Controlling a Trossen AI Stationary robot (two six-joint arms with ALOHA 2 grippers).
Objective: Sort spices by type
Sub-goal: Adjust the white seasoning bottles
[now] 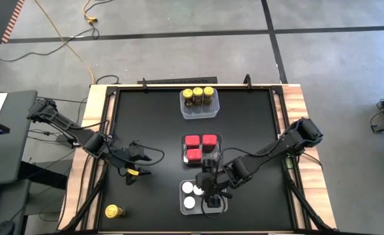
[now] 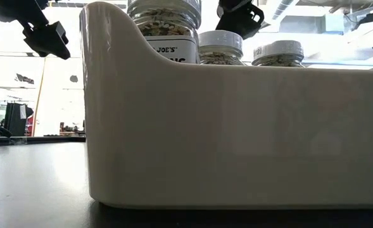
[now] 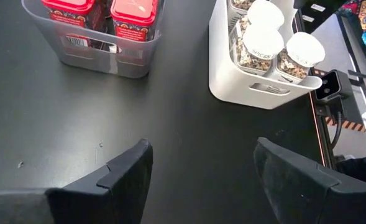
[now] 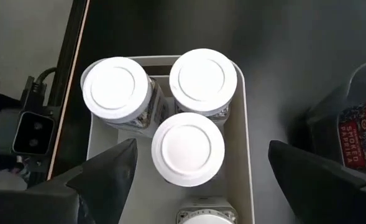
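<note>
My right gripper hangs over the white bin, jaws spread wide and empty, above the white-capped jars. My left gripper hovers over bare table, jaws part open, holding nothing. Red tins fill the middle tub, yellow-capped jars the far one; one yellow-capped jar lies alone at the near left corner.

white-capped jars in tub, open hand above

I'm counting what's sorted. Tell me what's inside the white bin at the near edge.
The white bin holds white-capped jars: three fully visible in the right wrist view, plus the cap edge of a fourth. Their lower halves and the bin floor are hidden by the caps and walls.
</note>
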